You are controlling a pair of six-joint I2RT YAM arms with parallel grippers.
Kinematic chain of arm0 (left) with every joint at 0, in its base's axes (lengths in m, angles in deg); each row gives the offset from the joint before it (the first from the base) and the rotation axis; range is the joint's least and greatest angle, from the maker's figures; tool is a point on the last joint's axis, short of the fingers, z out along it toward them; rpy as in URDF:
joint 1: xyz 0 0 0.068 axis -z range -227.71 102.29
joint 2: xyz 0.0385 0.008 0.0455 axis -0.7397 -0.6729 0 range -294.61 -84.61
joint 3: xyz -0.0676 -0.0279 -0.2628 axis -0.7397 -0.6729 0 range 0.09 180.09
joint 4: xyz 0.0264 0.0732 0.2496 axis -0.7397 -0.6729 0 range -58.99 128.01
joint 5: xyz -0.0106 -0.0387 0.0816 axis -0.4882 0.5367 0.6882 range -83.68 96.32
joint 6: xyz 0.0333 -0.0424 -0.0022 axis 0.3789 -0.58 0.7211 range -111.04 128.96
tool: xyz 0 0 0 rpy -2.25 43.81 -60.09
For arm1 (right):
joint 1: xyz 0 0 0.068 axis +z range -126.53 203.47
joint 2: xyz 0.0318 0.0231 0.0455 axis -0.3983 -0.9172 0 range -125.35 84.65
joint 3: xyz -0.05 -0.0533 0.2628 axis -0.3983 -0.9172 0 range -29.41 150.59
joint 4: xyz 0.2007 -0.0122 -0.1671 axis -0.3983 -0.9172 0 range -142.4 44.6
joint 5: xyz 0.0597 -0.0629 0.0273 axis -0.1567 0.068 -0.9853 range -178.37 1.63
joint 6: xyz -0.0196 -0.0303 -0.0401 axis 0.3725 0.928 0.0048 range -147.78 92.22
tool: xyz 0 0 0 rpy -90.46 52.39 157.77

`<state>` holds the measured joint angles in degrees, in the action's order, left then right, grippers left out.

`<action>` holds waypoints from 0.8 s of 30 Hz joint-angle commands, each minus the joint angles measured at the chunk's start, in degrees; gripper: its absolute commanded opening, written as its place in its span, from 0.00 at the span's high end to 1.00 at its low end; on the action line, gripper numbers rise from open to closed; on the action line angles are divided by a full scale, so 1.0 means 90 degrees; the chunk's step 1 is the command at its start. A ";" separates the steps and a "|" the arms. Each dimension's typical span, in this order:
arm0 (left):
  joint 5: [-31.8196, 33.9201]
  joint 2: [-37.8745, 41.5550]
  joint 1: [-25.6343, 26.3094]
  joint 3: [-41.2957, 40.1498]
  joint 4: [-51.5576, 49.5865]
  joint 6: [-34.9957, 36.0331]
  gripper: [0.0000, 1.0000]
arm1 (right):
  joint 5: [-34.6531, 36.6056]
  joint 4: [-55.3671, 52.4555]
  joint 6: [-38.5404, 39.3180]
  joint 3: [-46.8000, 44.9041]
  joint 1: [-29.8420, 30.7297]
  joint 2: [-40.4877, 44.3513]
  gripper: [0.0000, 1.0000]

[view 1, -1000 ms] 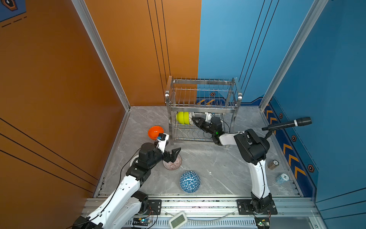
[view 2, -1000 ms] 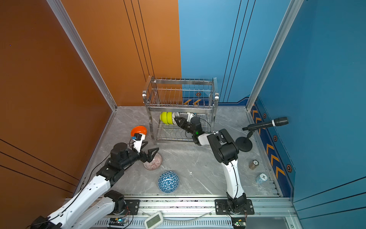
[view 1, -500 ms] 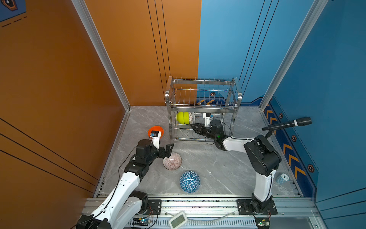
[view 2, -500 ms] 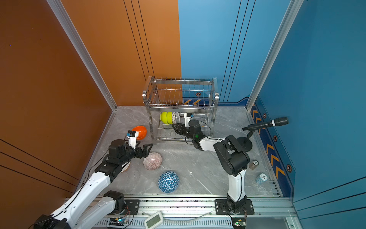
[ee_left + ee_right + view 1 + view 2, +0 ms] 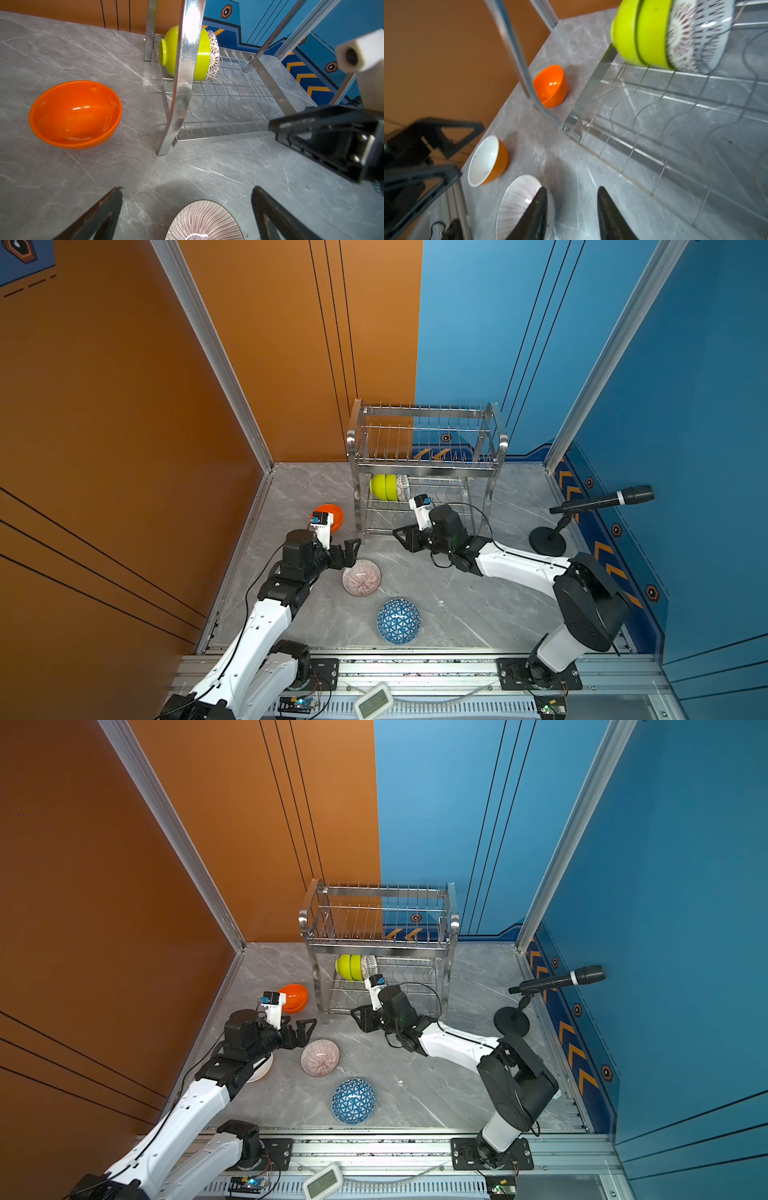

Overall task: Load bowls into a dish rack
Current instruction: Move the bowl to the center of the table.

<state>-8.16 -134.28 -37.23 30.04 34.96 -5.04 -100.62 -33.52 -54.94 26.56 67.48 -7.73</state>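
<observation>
Left arm [image 5: 266, 622] stretches low toward the rack [image 5: 424, 464] front; left gripper [image 5: 349, 552] gapes wide, empty, by the striped bowl [image 5: 361, 577]; right arm [image 5: 519, 568] lies low before the rack, right gripper [image 5: 402, 540] parted, empty; green bowls [image 5: 384, 487] and lattice bowl [image 5: 402, 488] stand in its lower tier.

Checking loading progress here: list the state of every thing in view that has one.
dish rack, upright, three bowls on lower tier.
lime-green bowls, nested on edge, lower tier.
lattice bowl, on edge against them.
orange bowl, on table, open side up.
striped bowl, on table, open side up.
blue triangle bowl, on table.
white bowl, on table, open side up.
left gripper, open, empty.
right gripper, open, empty.
</observation>
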 commanded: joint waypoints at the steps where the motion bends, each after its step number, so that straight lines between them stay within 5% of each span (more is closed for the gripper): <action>1: -0.0142 -0.0013 -0.0095 0.0231 -0.0140 -0.0150 0.02 | 0.0656 -0.1446 0.0812 0.0115 0.0340 0.0341 0.58; 11: -0.0395 -0.0097 -0.0164 0.0274 -0.0169 -0.0321 0.02 | 0.1302 -0.3966 0.1842 0.0572 0.1378 0.0694 0.55; 24: -0.0434 -0.0048 -0.0124 0.0207 -0.0194 -0.0317 0.02 | 0.0940 -0.5381 0.2436 0.0832 0.1836 0.0340 0.45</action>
<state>-10.79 -135.24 -38.32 30.65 33.91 -7.62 -91.27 -77.59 -35.02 32.33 83.55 -3.14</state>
